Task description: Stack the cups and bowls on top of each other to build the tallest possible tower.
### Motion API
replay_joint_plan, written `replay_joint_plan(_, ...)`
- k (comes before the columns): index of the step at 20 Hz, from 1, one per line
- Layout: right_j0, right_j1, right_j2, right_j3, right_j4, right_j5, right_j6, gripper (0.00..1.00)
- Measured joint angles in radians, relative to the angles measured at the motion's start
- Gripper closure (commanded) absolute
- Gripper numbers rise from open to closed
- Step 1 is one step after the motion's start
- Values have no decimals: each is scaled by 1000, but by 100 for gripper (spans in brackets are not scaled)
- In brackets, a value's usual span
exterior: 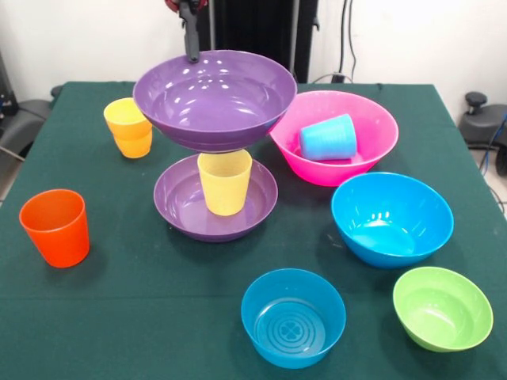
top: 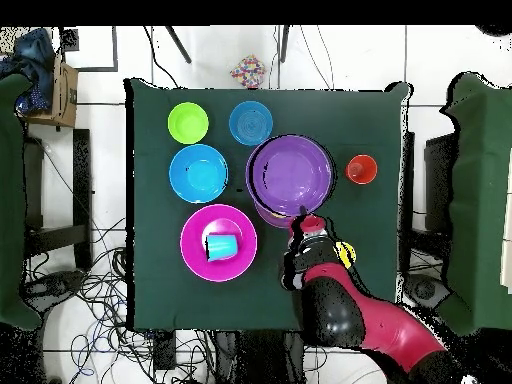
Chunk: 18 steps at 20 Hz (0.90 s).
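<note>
the gripper [exterior: 192, 54] is pinched shut on the far rim of the top purple bowl [exterior: 215, 99] — it holds only the edge, so the bowl can sit flat. that bowl is held mouth up above the pale yellow cup [exterior: 225, 182], which stands upright, wide end high, long way straight up. the cup stands inside the lower purple bowl [exterior: 186, 204], a wide base so the tower will not tip. from the tower, the two amber cups [exterior: 129, 127] sit at ten o'clock, the orange cup [exterior: 55, 227] at eight, and the pink bowl [exterior: 372, 154] at three — the light blue cup [exterior: 328, 138] lies on its side in it.
</note>
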Motion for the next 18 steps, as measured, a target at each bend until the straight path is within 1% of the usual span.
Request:
replay_joint_plan(2,5,3,-4,0,0,0,0,100)
replay_joint_plan(11,64,60,-40,-1,-11,-11,0,100)
replay_joint_plan(14,82,94,-57,-1,-34,-26,0,100)
replay_joint_plan(18,85,121,-71,-2,-53,-44,0,100)
